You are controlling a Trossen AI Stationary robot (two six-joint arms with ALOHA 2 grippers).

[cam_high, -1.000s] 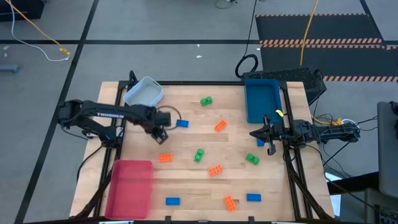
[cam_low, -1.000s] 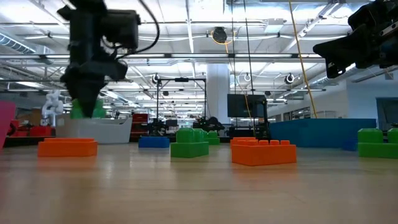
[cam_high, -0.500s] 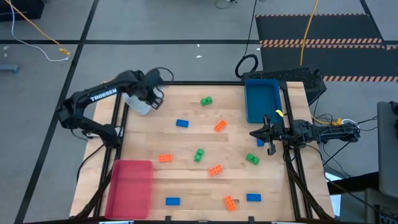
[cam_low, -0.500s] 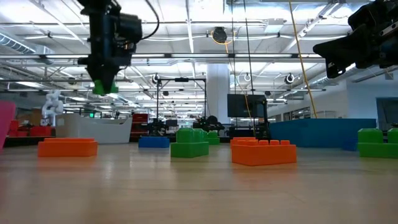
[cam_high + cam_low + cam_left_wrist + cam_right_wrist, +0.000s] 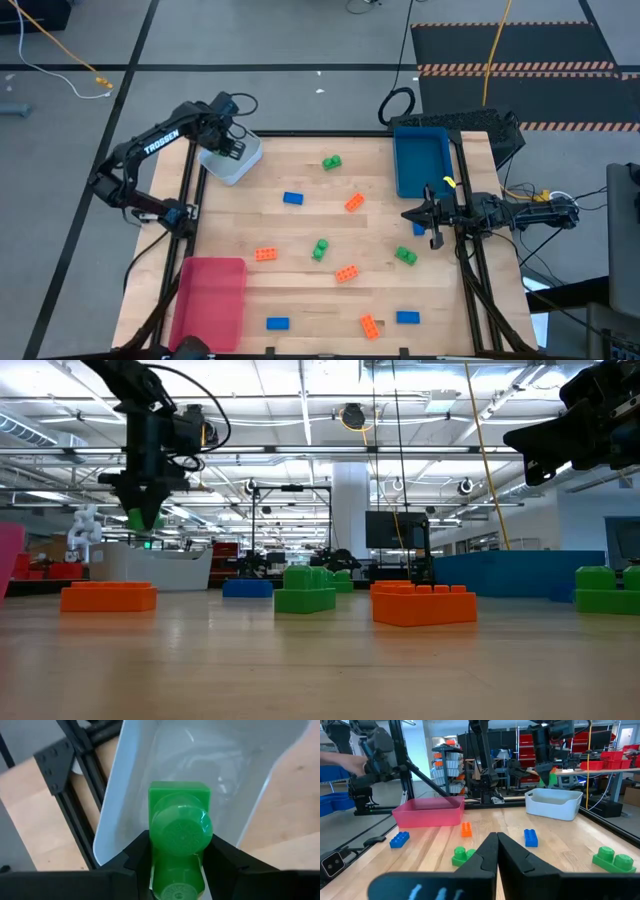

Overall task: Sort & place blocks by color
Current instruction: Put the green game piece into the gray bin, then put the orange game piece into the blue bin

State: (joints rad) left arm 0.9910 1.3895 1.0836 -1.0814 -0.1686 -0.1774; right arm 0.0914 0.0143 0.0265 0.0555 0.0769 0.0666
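Directly beneath the left end effector (image 5: 176, 865), which is clamped on a green block (image 5: 179, 827) with its studs facing the camera, lies the pale tray (image 5: 240, 160) at the worktop's far left corner, while the right end effector (image 5: 432, 222), fingers together, waits by the blue tray (image 5: 420, 165).

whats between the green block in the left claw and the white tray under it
Nothing: the left wrist view shows the green block, held by the left claw, above the white tray, only air between.
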